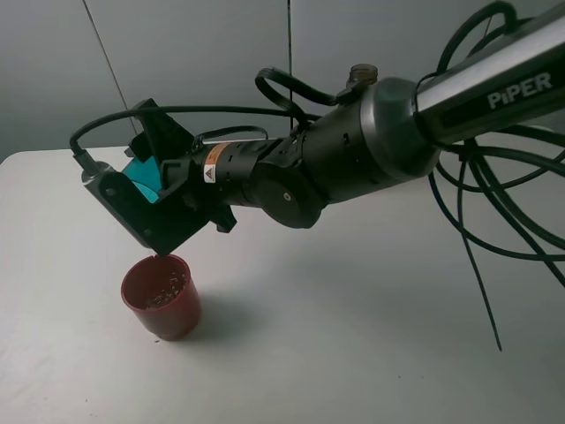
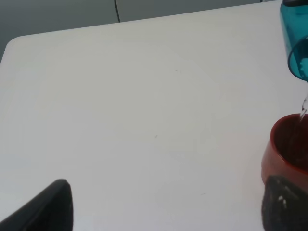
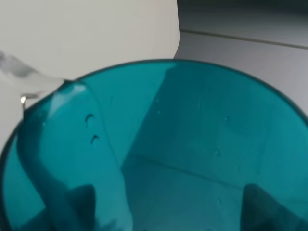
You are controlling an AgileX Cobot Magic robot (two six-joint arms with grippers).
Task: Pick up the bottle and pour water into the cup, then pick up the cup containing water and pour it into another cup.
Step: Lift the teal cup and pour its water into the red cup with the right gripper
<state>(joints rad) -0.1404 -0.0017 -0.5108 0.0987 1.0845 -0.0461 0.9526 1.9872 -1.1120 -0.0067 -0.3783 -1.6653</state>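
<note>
My right gripper (image 1: 152,196) reaches across to the left and is shut on the teal cup (image 1: 144,174), which it holds tipped steeply over the red-brown cup (image 1: 163,298). A thin stream of water (image 2: 303,107) runs from the teal rim into the red-brown cup (image 2: 288,144). The right wrist view is filled by the teal cup (image 3: 192,144), with water leaving its lip (image 3: 29,79). My left gripper (image 2: 166,211) is open and empty, low over the table beside the red-brown cup. The bottle is mostly hidden behind the right arm; only its neck (image 1: 362,72) shows.
The white table (image 1: 353,336) spreads to the right and front. Black cables (image 1: 494,203) hang from the right arm at the right side. A grey wall stands behind the table's far edge (image 2: 144,19).
</note>
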